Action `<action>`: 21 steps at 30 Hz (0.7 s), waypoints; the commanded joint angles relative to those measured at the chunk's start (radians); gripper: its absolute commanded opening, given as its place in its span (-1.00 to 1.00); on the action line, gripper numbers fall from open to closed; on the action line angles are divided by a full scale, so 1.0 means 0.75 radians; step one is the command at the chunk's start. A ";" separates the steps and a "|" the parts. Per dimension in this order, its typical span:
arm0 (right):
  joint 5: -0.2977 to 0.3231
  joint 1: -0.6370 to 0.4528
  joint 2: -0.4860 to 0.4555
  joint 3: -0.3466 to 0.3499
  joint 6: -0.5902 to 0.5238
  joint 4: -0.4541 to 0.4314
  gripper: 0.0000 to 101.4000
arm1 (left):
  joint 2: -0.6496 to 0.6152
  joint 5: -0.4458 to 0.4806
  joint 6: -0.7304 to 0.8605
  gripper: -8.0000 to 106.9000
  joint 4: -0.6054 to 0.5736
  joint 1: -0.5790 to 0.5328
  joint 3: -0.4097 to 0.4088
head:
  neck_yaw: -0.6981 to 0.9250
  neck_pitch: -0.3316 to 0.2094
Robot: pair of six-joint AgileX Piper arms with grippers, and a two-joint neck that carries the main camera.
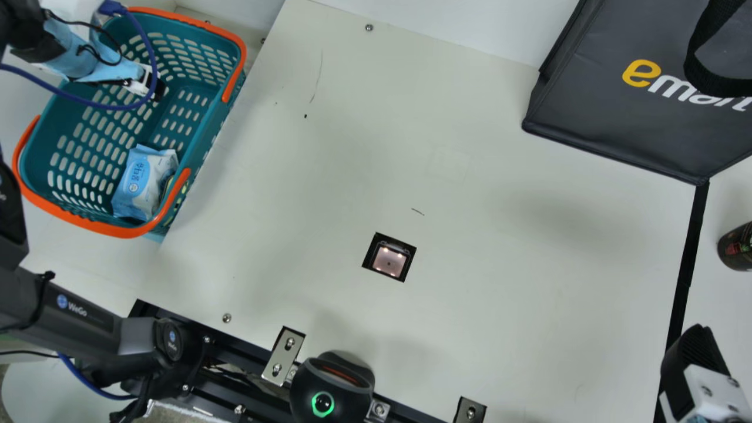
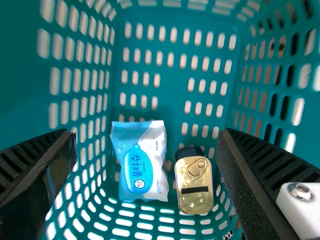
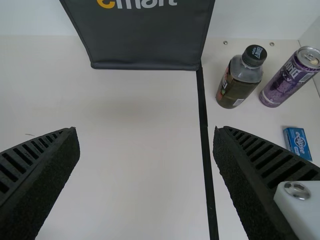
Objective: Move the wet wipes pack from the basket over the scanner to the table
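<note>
Currently, the black ribbed left gripper [image 2: 147, 132] is holding its fingers apart over the teal perforated basket [image 2: 171, 107], where the blue-and-white plastic wet wipes pack [image 2: 140, 192] is lying beside a gold pull-ring tin [image 2: 196, 201]. That narrow gap is likely risking a finger snagging the tin or pinching both. The pack's underside is hiding; a blue cable [image 1: 111, 107] is partly covering the gripper in the main view.

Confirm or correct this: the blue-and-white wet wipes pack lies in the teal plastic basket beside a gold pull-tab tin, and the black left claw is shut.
The left claw is not shut: the left wrist view shows it open, fingers apart. The pack does lie in the basket beside the tin.
</note>
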 commanded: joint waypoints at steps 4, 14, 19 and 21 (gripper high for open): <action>0.000 0.000 0.000 0.000 0.000 0.000 0.87 | 0.060 -0.036 -0.067 0.71 0.035 -0.015 0.046 | 0.005 -0.039; 0.000 0.000 0.000 0.000 0.000 0.000 0.87 | 0.110 -0.108 -0.095 0.71 0.040 -0.015 0.171 | 0.005 -0.039; 0.000 0.000 0.000 0.000 0.000 0.000 0.87 | 0.117 -0.153 -0.093 0.71 0.055 -0.005 0.238 | 0.005 -0.039; 0.000 0.000 0.000 0.000 0.000 0.000 0.87 | 0.117 -0.171 -0.090 0.71 0.057 0.002 0.265 | 0.005 -0.039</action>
